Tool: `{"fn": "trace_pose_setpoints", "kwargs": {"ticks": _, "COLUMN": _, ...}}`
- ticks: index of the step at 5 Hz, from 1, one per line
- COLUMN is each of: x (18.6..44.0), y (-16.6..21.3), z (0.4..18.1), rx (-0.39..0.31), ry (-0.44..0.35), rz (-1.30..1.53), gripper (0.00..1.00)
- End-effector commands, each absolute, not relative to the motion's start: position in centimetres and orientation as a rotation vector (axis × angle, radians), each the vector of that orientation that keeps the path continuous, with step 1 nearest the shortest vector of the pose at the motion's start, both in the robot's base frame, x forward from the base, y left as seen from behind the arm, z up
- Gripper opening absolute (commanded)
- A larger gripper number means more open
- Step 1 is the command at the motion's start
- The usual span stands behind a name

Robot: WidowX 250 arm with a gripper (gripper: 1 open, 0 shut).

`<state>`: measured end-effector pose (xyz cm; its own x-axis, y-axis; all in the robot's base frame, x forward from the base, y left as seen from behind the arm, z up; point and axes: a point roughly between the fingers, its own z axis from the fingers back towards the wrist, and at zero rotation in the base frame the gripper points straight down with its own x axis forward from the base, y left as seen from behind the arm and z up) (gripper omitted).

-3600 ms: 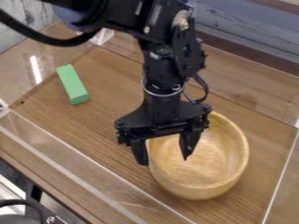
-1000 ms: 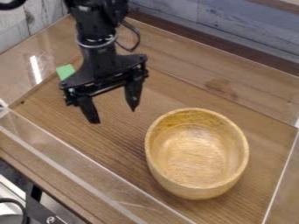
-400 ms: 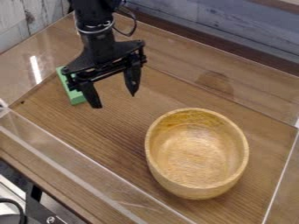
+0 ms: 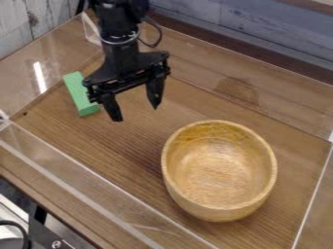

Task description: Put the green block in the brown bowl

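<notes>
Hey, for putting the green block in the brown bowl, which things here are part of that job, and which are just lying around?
Part of the job:
- green block, on the table
- brown bowl, on the table
- robot arm, fingers open

Just around:
- black cable, at the lower left edge

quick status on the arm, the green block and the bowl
Gripper open, empty, beside the block. Green block on table, ungrasped. Brown bowl empty; nothing visible blocking it.
</notes>
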<state>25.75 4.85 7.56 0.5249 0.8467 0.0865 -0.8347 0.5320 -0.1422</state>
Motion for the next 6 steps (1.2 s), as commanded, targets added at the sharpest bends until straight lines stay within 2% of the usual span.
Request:
{"fn": "trace_pose_setpoints", "kwargs": {"ticks": 1, "x": 27.3, "y": 5.1, "z": 8.9, "rx": -0.095, "ry": -0.203, "rz": 0.995, "gripper": 1.0}}
{"fn": "trace_pose_setpoints", "kwargs": {"ticks": 3, "x": 28.5, "y": 5.6, "z": 9.6, "rx": -0.089, "ry": -0.204, "rz": 0.986, "gripper": 1.0}}
{"fn": "trace_pose_setpoints", "kwargs": {"ticks": 6, "x": 26.5, "y": 14.4, "z": 9.3, "rx": -0.061, "ry": -0.235, "rz": 1.057, "gripper": 1.0}}
